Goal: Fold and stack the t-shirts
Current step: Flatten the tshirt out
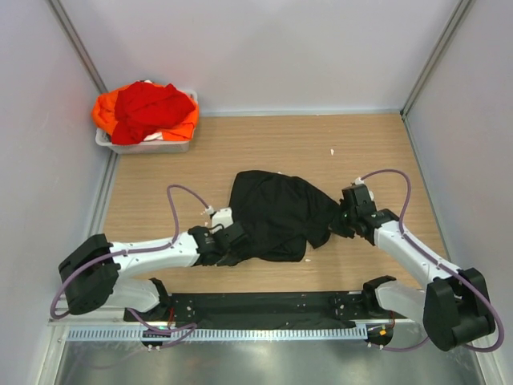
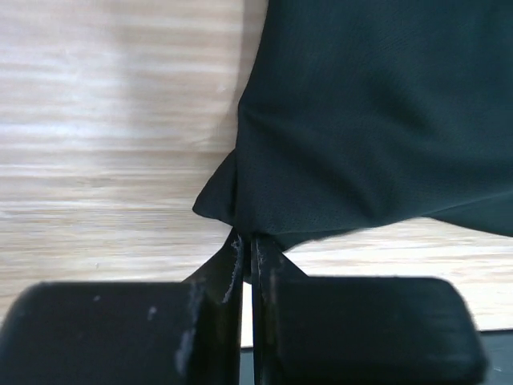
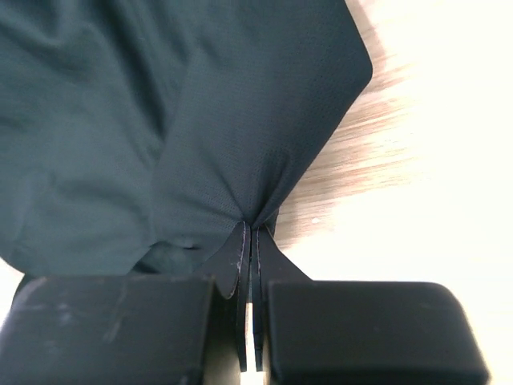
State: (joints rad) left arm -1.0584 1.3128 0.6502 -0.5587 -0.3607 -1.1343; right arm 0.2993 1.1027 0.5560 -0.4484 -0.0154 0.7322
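The left gripper (image 2: 247, 245) and right gripper (image 3: 248, 234) each pinch the black shirt (image 1: 276, 212) tight, at its left edge and, seemingly, a sleeve.

The wood-grain tabletop (image 1: 264, 144) carries three things. A black t-shirt (image 1: 276, 212) lies crumpled near the centre, a little toward 6 o'clock, its cloth bunched and uneven. A white tub (image 1: 148, 147) sits in the far corner at about 10 o'clock. A small white speck (image 1: 332, 151) lies toward 1 o'clock, well apart from both.
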